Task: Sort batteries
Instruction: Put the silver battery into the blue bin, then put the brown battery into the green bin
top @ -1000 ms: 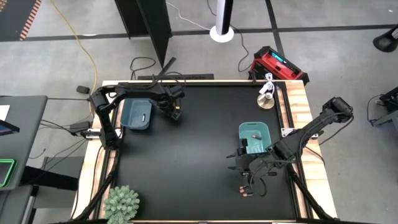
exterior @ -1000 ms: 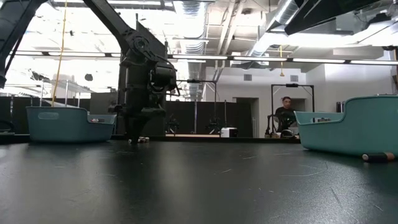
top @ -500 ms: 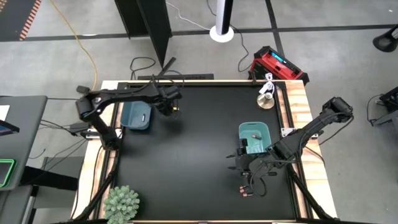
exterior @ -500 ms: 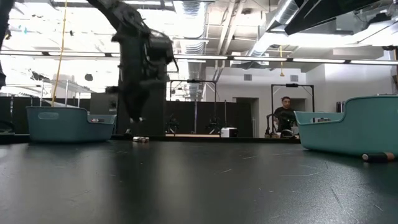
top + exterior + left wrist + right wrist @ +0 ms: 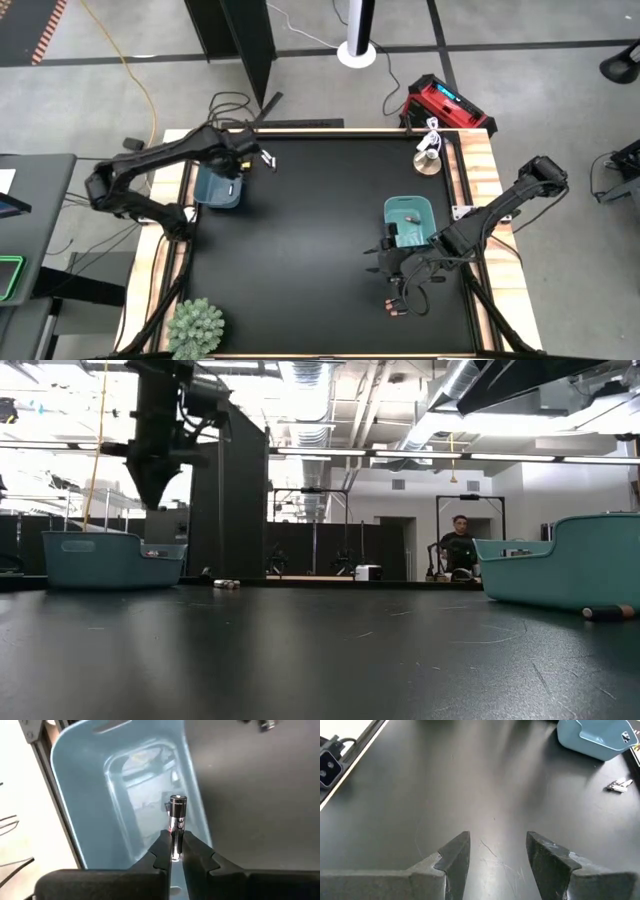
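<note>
My left gripper [image 5: 243, 163] hangs above the left teal bin [image 5: 220, 185], shut on a silvery battery [image 5: 176, 815]. In its wrist view the bin [image 5: 125, 795] lies below the fingers [image 5: 172, 840]. Whitish batteries [image 5: 268, 158] lie on the black table beside that bin, also visible as batteries [image 5: 227, 584] low on the table. My right gripper [image 5: 385, 262] rests open near the right teal bin [image 5: 408, 220], and its wrist view shows the gripper [image 5: 497, 845] over bare table. Dark batteries with red ends [image 5: 395, 308] lie just nearer than it. My left gripper pinches the battery's near end [image 5: 175, 836] between its two fingers, pointing down from above. The battery runs along the fingers and sticks out beyond their tips. It is lifted clear, over the inside of the left bin.
A potted plant [image 5: 195, 325] stands at the near left corner. A round metal object [image 5: 430, 160] sits at the far right edge, with a red device [image 5: 448, 103] on the floor beyond. A dark battery [image 5: 608, 612] lies by the right bin. A person [image 5: 460, 545] sits far behind.
My left gripper has risen from the table beside the whitish batteries and swung toward the table's left edge, ending over the left bin with a battery in its fingers. The right arm has kept still.
</note>
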